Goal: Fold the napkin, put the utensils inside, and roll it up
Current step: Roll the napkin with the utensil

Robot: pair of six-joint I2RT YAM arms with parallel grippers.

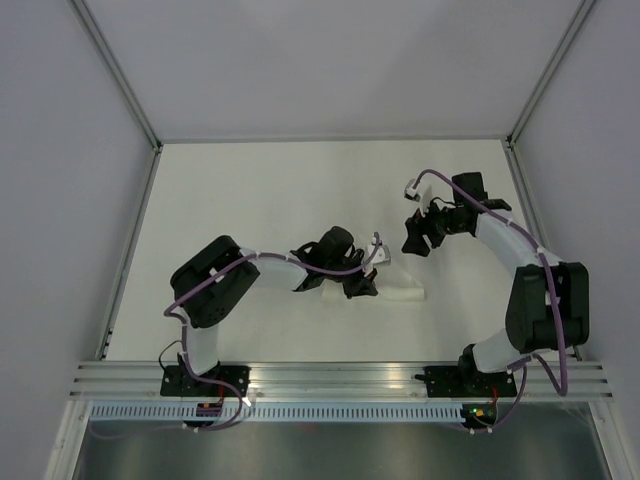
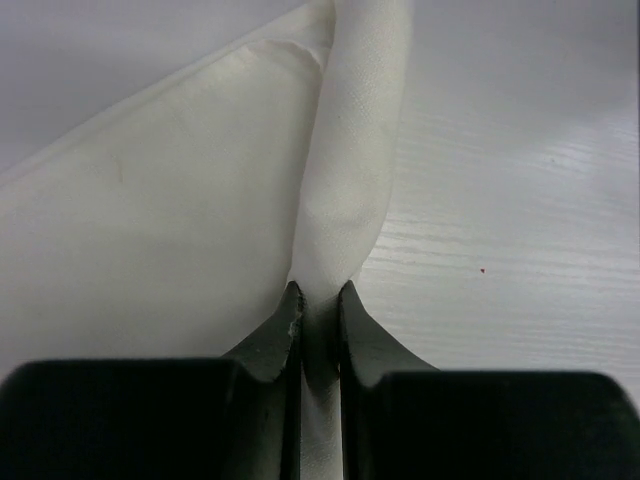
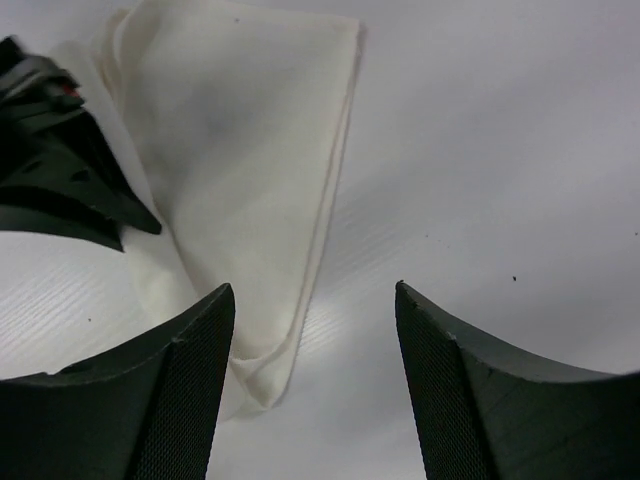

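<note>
There, left arm stretched low, left pincer tight on the napkin.

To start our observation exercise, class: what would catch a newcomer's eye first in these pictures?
The white napkin, lying folded on the table, stands out, with an edge of it pinched in the left gripper. To its right, the right gripper hangs open, holding nothing.

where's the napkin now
In the top view the napkin lies near the middle of the table, pinched by the left claw, with the right claw just beyond.
</note>
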